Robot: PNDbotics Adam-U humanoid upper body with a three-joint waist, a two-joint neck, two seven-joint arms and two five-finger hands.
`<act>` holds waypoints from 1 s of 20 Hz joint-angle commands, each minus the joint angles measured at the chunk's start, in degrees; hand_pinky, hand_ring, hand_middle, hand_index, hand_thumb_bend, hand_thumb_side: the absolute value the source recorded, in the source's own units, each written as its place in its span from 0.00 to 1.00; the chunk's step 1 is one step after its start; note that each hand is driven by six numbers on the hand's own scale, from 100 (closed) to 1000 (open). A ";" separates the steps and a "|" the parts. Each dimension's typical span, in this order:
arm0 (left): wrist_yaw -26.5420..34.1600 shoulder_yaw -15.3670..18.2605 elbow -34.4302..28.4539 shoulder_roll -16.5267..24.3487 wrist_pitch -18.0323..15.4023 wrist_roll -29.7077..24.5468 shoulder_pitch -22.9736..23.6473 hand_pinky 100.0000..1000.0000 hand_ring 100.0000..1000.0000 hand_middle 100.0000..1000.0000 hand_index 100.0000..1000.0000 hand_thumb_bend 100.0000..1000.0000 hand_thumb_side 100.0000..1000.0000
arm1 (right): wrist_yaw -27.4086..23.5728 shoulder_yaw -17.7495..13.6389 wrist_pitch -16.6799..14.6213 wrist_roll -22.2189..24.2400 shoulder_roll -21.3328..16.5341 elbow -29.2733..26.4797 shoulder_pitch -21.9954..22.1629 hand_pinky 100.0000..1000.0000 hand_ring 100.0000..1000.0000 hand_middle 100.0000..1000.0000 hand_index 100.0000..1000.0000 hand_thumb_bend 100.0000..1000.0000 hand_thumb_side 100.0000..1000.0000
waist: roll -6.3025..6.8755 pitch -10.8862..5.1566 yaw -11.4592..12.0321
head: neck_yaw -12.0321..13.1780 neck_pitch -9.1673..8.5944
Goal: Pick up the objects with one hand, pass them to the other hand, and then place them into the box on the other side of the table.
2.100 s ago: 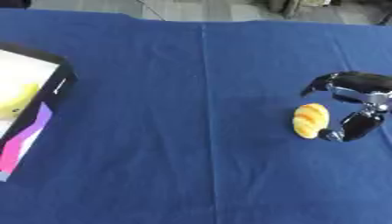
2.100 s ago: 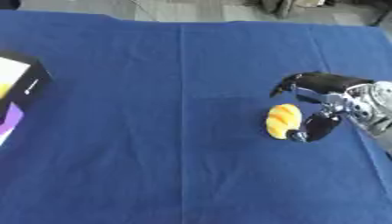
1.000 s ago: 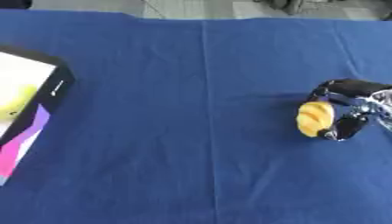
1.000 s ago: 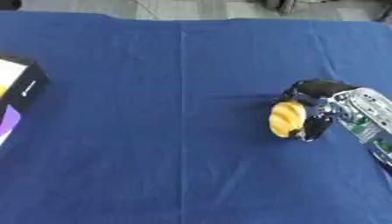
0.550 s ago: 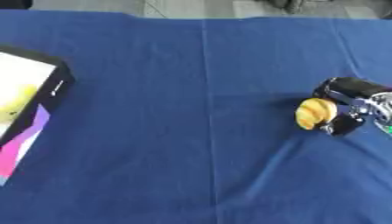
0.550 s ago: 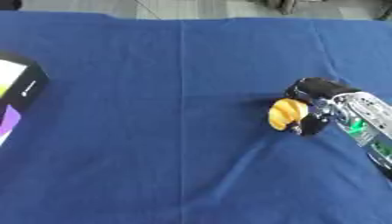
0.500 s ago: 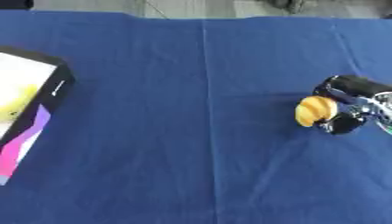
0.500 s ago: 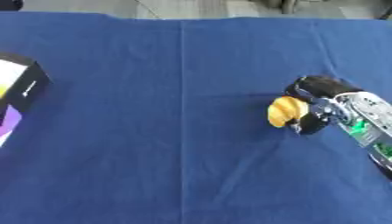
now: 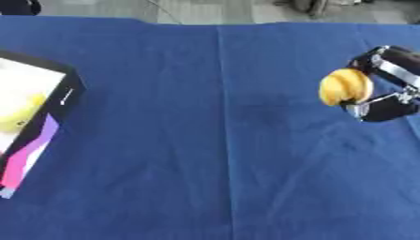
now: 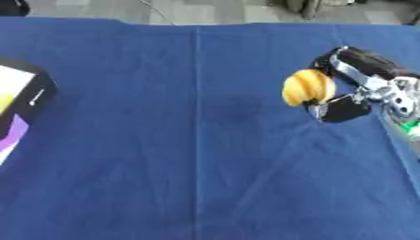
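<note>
Big blue-covered bench [image 9: 189,140] takes up pretty much everything, with the box [image 9: 33,117] sitting at the left edge, black-sided with a pink and purple stripe and no writing I can actually read. Over on the right, the right hand [image 10: 361,89] has its fingers curled round the yellow-orange object [image 10: 308,87], which sticks out on the hand's left side, well apart from the box.

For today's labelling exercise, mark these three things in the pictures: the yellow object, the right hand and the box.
yellow object [image 10: 308,87]: right eye view, middle of its rounded body.
right hand [image 10: 365,75]: right eye view, on the black back of the hand.
box [image 9: 65,96]: left eye view, on its black side wall.
</note>
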 commanded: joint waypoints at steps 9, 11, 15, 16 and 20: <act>-7.41 -3.40 -1.37 8.11 6.02 -11.44 -6.22 0.80 0.73 0.70 0.81 0.64 0.44 | -6.57 6.37 -0.91 -35.80 13.49 -1.23 -3.59 0.71 0.49 0.36 0.50 0.00 0.00 | 1.01 -2.67 -0.81 | 1.83 0.83; -9.85 -4.21 -1.59 10.03 7.85 -15.59 -8.30 0.80 0.73 0.71 0.81 0.64 0.44 | -7.85 8.98 -1.09 -42.97 16.48 -1.23 -4.20 0.70 0.48 0.36 0.50 0.00 0.00 | 1.12 -3.02 -0.98 | 2.15 1.09; -13.02 -6.20 -2.05 12.94 9.48 -22.58 -11.26 0.80 0.74 0.71 0.82 0.63 0.44 | -11.78 11.82 -1.45 -51.38 19.64 -1.23 -5.66 0.68 0.47 0.36 0.51 0.00 0.00 | 1.32 -3.53 -1.31 | 2.73 1.58; -14.13 -7.06 -2.08 13.91 9.94 -26.03 -12.61 0.80 0.74 0.71 0.82 0.63 0.44 | -13.51 12.79 -1.67 -54.79 20.76 -1.23 -6.36 0.68 0.47 0.36 0.51 0.00 0.00 | 1.39 -3.68 -1.38 | 2.89 1.82; -18.21 -9.52 -2.11 15.01 10.78 -36.77 -17.63 0.81 0.75 0.72 0.83 0.62 0.48 | -17.25 16.76 -1.56 -62.58 23.34 -1.23 -8.58 0.68 0.46 0.36 0.51 0.00 0.00 | 1.76 -3.95 -1.10 | 3.08 2.23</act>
